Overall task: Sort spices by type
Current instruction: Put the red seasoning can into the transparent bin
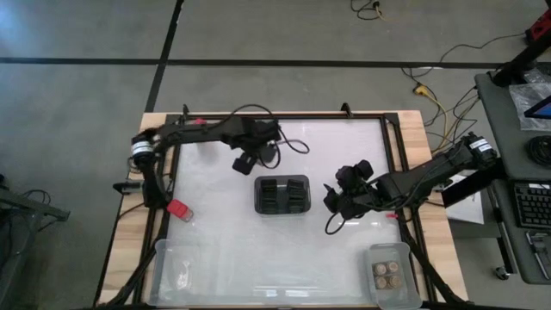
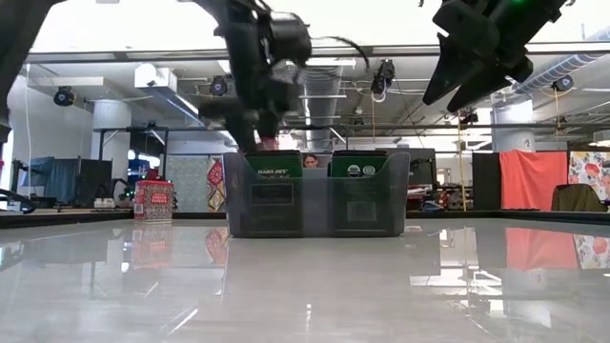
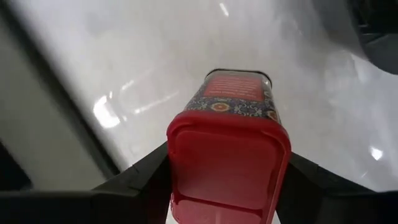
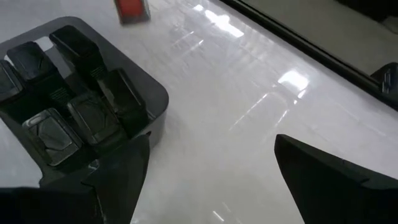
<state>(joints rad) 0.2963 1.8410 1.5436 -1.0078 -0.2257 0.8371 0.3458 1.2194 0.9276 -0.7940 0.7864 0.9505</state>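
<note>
- Red, boxy plastic spice tin with a flat red lid (image 3: 229, 163) sits squarely between the left gripper (image 3: 227, 186)'s two dark fingers (image 3: 134, 177), which press against its opposite sides and grip it; its blue patterned band and red label face away from the wrist, and the print on them is too small to read.
- From above, the left gripper (image 1: 247, 160) hangs just beyond the far left corner of the dark rectangular slotted holder (image 1: 282, 195) at the middle of the white surface (image 1: 344, 146).
- Green labels show on the holder's front in the low view; the writing is not legible.
- Right of the holder, the right gripper (image 1: 331, 200) is raised off the surface, its fingers (image 4: 323, 180) spread wide with nothing between them.
- A second red boxy spice tin (image 1: 179, 209) lies on the surface well to the holder's left, clear of both grippers.
- Nearer than the holder and to its right, a clear plastic bin (image 1: 393, 274) contains several small round grey-brown jars with tan tops (image 1: 386, 274).
- Nearer and to the holder's left stands another clear plastic bin (image 1: 182, 267); its contents are unclear.
</note>
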